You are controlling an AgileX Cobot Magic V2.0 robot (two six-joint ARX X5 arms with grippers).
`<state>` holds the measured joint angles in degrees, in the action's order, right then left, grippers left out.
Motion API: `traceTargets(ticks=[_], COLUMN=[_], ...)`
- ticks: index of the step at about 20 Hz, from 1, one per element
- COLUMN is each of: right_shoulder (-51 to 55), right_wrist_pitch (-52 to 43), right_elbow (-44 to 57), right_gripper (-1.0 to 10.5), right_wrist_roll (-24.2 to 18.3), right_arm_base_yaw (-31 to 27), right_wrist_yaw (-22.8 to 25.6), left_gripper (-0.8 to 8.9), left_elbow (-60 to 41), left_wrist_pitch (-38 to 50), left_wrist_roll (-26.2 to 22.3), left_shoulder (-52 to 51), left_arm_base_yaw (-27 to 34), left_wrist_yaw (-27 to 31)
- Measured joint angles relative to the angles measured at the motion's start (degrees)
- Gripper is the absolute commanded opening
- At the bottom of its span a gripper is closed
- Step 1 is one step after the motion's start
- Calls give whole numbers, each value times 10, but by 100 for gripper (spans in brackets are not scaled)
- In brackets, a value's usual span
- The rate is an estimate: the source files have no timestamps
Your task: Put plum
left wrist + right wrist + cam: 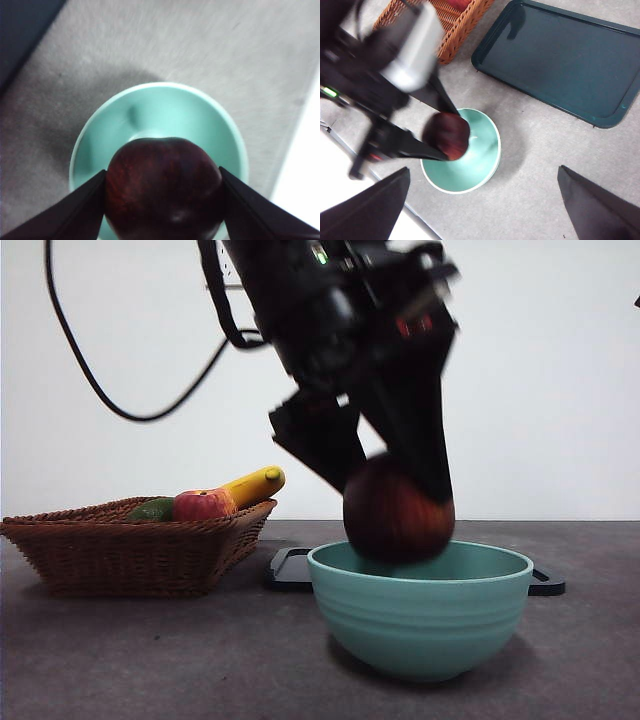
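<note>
The plum (397,510) is round, glossy and dark maroon. My left gripper (395,485) is shut on it and holds it just above the teal bowl (420,612), its underside level with the rim. In the left wrist view the plum (164,187) sits between my two black jaws over the bowl's (160,112) inside. The right wrist view shows the plum (447,135) over the bowl (475,165) from high up. My right gripper (482,207) is open and empty, well above the table.
A wicker basket (130,545) stands at the left with a red-yellow apple (203,505), a banana (255,483) and a green fruit (152,509). A dark tray (560,60) lies flat behind the bowl. A black cable (110,390) hangs at the upper left.
</note>
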<state>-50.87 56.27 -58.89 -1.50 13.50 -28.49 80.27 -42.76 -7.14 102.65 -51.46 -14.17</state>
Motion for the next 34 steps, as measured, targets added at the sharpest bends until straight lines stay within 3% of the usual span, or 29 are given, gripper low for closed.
traceTargets(ticks=[12,15,18,20,30,34], right_shoulder=[0,0,0,0,0,0], right_wrist_pitch=[0,0,0,0,0,0], right_elbow=[0,0,0,0,0,0], right_gripper=[472,472,472,472,472,472], right_wrist_roll=[0,0,0,0,0,0], right_arm_base_yaw=[0,0,0,0,0,0], right_wrist_yaw=[0,0,0,0,0,0], left_gripper=[253,321,327,415,409,409], left_elbow=[0,0,0,0,7,47], left_wrist_pitch=[33,31,26,26,4,-6], left_wrist_roll=[-26,-29,-29,-29,-29,-28], left_shoulder=[60,60,60,60,59,13], left_arm_base_yaw=[-20,-20,-22,-24,-27,-16], left_wrist_yaw=[28,28,28,28,28,27])
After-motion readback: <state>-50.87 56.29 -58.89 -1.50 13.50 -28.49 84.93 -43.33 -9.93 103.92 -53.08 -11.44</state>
